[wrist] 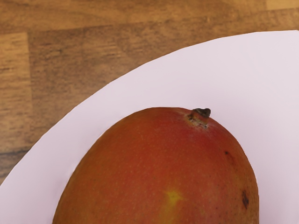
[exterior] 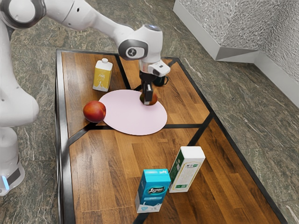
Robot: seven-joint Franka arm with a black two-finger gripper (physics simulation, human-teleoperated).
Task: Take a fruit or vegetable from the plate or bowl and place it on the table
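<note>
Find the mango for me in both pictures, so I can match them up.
Exterior view: the mango is just above the middle of the picture, on the pink plate near its rim, at the gripper.
Wrist view: the mango appears large and close, its stem showing, over the plate near its curved edge.
Shared landmark: the plate's rim.

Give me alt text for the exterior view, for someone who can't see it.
A white robot arm reaches over a wooden table, its black gripper down at a mango on a flat pink plate. A round red fruit sits by the plate's rim; a yellow carton, dark mug, blue carton and white carton stand elsewhere.
</note>
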